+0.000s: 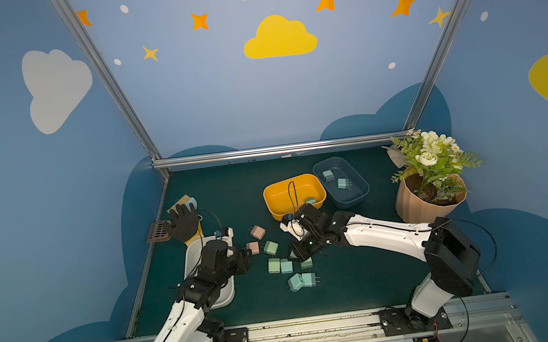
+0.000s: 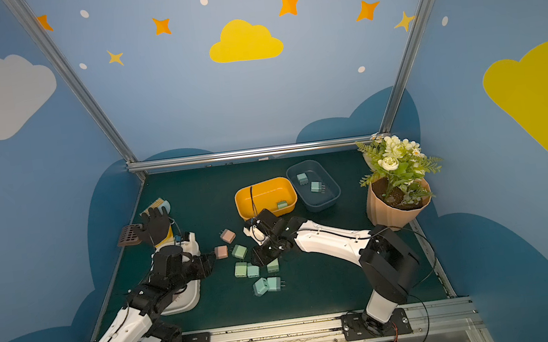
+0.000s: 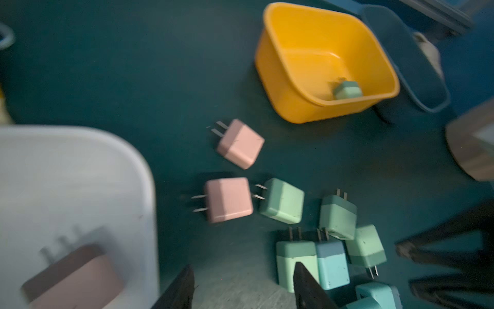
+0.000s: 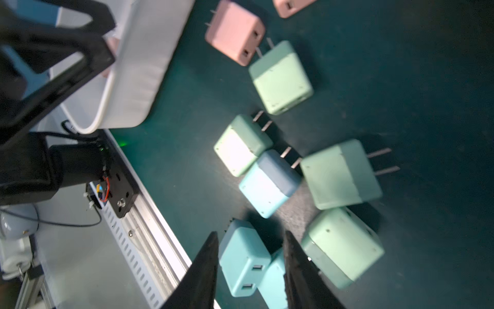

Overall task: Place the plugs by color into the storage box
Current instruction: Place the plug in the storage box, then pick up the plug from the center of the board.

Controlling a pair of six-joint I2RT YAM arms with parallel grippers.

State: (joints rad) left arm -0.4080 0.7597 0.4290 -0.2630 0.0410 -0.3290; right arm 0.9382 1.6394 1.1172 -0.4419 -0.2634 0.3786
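Several plugs [image 1: 295,282] at six o'clock of the spread, empty right gripper [image 1: 293,255] look light, rigid, slick: pinch flat sides; left gripper [image 1: 248,253] likewise spread.

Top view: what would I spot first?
Probably the yellow box at the back middle of the table, with one green plug inside. Then the scatter of pink, green and blue plugs in front of it, and the flower pot in the back right corner.

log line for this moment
left gripper: open, beside white bin | right gripper: open, over blue plug | white bin: pink plug inside
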